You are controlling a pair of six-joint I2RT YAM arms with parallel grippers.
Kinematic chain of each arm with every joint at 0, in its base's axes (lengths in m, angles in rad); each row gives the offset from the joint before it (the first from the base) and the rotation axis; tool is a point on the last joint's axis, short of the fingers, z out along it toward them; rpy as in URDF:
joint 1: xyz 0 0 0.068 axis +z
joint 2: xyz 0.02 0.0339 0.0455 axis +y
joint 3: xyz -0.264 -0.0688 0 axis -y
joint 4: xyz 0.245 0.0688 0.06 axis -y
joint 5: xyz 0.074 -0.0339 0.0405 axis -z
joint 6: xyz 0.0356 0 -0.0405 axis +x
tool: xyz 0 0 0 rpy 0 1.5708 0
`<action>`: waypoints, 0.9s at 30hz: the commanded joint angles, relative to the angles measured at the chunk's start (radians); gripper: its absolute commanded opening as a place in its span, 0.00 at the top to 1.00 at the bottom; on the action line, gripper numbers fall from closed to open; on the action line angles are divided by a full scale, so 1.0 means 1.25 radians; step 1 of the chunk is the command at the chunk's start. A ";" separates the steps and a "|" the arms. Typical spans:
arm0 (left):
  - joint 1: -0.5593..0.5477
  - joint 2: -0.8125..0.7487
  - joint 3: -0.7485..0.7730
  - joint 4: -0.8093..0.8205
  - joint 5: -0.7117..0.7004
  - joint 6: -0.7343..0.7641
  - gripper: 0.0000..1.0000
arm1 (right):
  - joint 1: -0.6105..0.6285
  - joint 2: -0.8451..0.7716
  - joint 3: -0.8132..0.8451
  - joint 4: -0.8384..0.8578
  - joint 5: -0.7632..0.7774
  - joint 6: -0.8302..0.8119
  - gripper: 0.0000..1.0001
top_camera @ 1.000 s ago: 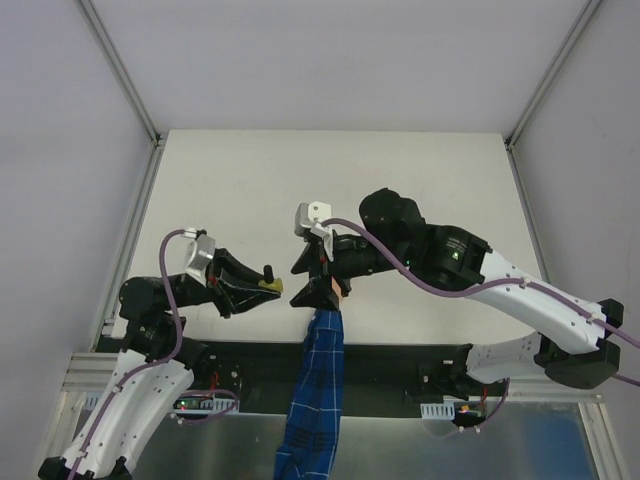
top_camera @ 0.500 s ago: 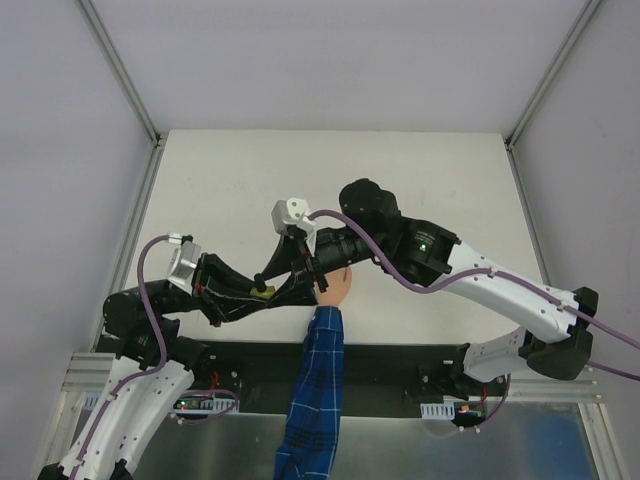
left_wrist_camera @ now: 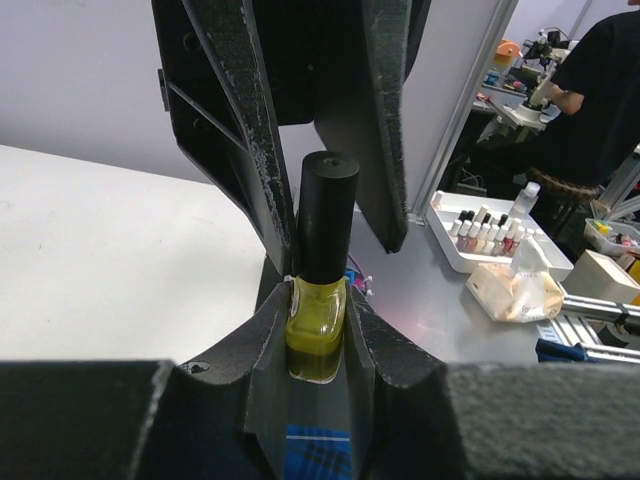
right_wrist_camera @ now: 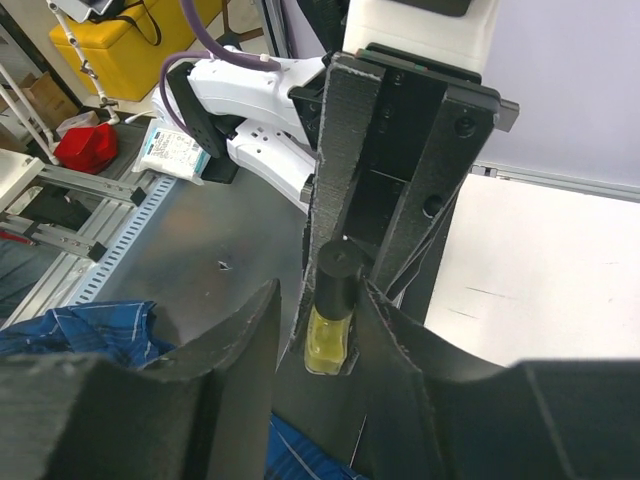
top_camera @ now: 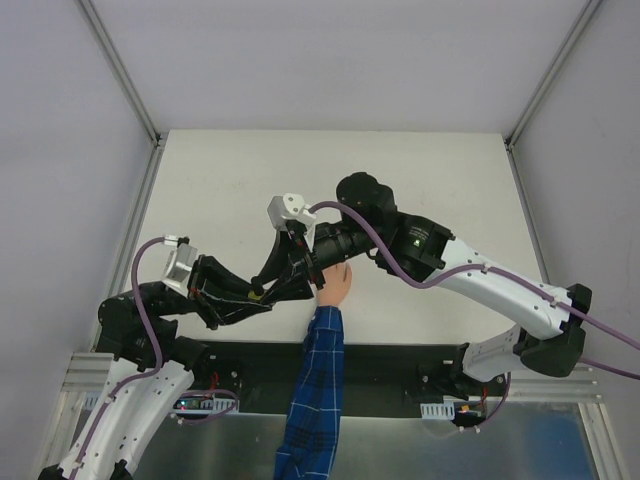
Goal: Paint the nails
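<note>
— Left claw [left_wrist_camera: 318, 345] is clamping the bottle [left_wrist_camera: 317, 322]; right claw [right_wrist_camera: 320, 300], half-open, is straddling its cap [left_wrist_camera: 328, 215], holding nothing.
— The nails' mannequin hand [top_camera: 338, 287] is lying just beside it; a crooked pinch could spill polish.

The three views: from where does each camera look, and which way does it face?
Top external: above and behind the robot, facing down on the table; the left arm and right arm show, meeting by the mannequin hand.
Left wrist: on the left arm, facing along the left fingers, shut on the polish bottle.
Right wrist: on the right arm, facing the left arm; the right fingers flank the black cap.
Both wrist views share the bottle and both pairs of fingers.
</note>
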 commanded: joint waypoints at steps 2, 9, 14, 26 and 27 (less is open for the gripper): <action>-0.005 -0.008 0.045 0.065 0.005 -0.024 1.00 | 0.000 0.011 0.038 0.044 -0.043 0.001 0.65; -0.005 -0.007 0.048 0.070 0.006 -0.029 1.00 | 0.000 0.024 0.046 0.055 -0.054 0.010 0.68; -0.005 -0.007 0.046 0.070 0.007 -0.030 1.00 | -0.004 0.021 0.048 0.059 -0.050 0.016 0.58; -0.006 -0.008 0.040 0.070 0.012 -0.032 1.00 | -0.010 0.032 0.065 0.059 -0.059 0.028 0.64; -0.005 -0.008 0.040 0.070 0.014 -0.032 1.00 | -0.009 0.034 0.068 0.057 -0.061 0.030 0.64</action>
